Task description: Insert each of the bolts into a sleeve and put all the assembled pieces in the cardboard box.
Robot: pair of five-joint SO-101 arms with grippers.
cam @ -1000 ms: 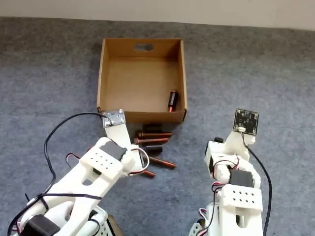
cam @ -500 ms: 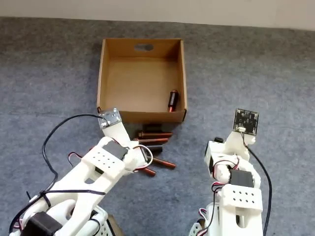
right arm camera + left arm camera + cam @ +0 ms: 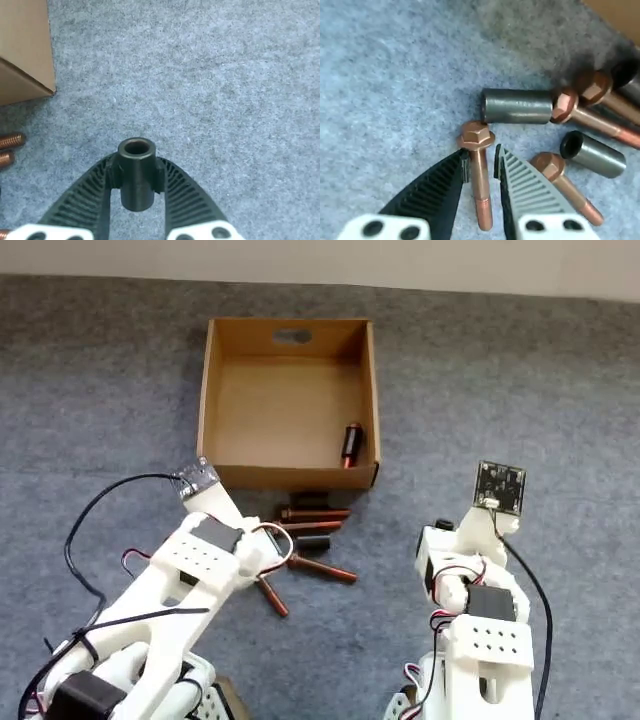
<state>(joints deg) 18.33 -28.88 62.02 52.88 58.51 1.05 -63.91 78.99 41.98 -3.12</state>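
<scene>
My left claw (image 3: 481,151) is part open over a copper bolt (image 3: 480,192), its two ribbed fingers straddling the shank just below the hex head. The bolt lies flat on the grey carpet (image 3: 385,75). Just beyond its head a dark sleeve (image 3: 517,106) lies on its side. A second bolt (image 3: 567,187) lies beside the claw, an open-ended sleeve (image 3: 594,153) past that, and two more bolts (image 3: 600,112) run off toward the box corner.

From above, the straddled bolt sits at the tip of my left arm (image 3: 205,560), a little apart from the loose pile (image 3: 312,525), which lies just in front of the near wall of the cardboard box (image 3: 205,400). One assembled piece (image 3: 350,445) rests inside the box against its right wall.

My right claw (image 3: 136,167) is clamped on a black sleeve (image 3: 136,182), bore facing up, held over bare carpet, well apart from the pile.
</scene>
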